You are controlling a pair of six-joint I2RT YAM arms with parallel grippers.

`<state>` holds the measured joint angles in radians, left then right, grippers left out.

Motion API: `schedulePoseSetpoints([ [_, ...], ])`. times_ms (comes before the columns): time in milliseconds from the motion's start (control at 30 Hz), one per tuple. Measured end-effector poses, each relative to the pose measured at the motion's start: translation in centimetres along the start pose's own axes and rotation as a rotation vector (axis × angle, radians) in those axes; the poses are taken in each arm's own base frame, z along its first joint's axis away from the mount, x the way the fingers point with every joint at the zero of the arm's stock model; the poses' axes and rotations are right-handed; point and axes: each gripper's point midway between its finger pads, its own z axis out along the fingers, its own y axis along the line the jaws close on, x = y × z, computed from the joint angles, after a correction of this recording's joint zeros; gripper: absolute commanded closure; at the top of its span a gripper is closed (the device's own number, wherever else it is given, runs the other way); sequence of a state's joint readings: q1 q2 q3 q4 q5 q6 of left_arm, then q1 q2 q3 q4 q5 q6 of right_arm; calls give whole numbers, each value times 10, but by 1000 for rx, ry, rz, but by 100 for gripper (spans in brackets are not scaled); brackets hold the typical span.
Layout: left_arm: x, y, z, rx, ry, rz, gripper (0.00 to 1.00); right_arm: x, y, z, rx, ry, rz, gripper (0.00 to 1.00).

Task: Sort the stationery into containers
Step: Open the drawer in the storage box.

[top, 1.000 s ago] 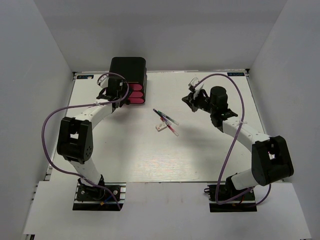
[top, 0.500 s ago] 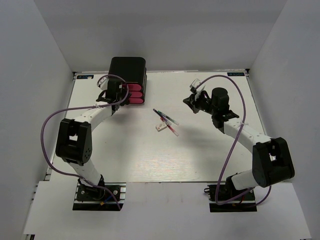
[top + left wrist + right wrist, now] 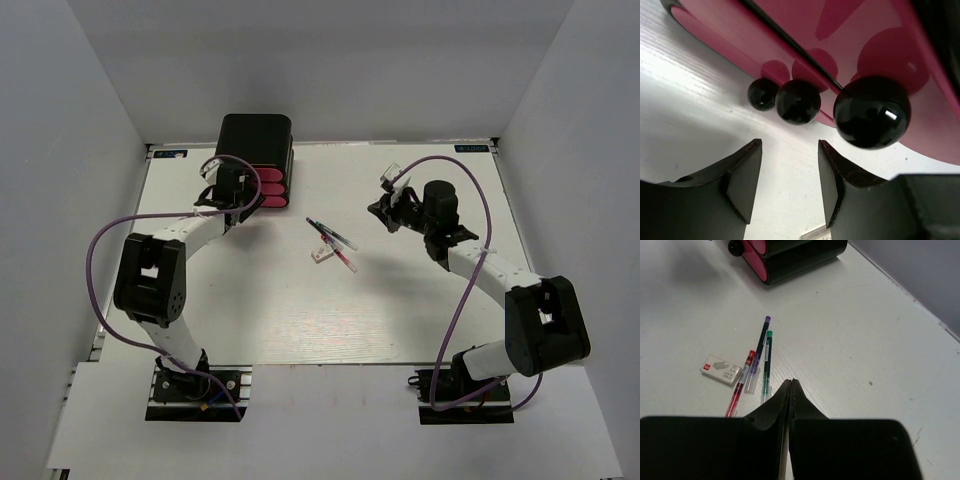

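Drawers (image 3: 272, 188), three, glossy pink, each with a round black knob (image 3: 871, 111), sit in a black cabinet (image 3: 256, 135) at the far left of the white tabletop (image 3: 300, 320). Three thin pens (image 3: 759, 350) and one white block (image 3: 721, 370) lie mid-table. Left jaws are apart beside the knobs; right jaws are together.

nothing can be read for certain. the small white block (image 3: 721, 370) bears a printed label with a red square at one end and a few lines of dark lettering, too small to make out. a left blue sticker (image 3: 170, 153) and a right blue sticker (image 3: 466, 148) sit at the far corners of the table (image 3: 250, 320); their pale writing is illegible.
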<state>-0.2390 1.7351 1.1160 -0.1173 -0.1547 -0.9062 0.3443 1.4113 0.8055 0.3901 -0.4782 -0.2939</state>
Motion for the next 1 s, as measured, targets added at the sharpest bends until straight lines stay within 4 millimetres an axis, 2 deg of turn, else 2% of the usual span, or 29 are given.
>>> schedulePoseSetpoints([
  [300,-10,0,13,-6,-51,88,44,3,-4,-2,11,6,4,100],
  [533,-21,-4,18,16,-119,146,44,4,-6,-3,17,6,4,100],
  [700,-26,0,21,23,-173,181,44,4,-8,-4,20,7,5,100],
  [800,-29,1,21,25,-187,192,47,4,-9,-4,22,7,5,100],
  [1000,-30,0,23,49,-218,201,60,4,-9,-4,23,7,3,100],
])
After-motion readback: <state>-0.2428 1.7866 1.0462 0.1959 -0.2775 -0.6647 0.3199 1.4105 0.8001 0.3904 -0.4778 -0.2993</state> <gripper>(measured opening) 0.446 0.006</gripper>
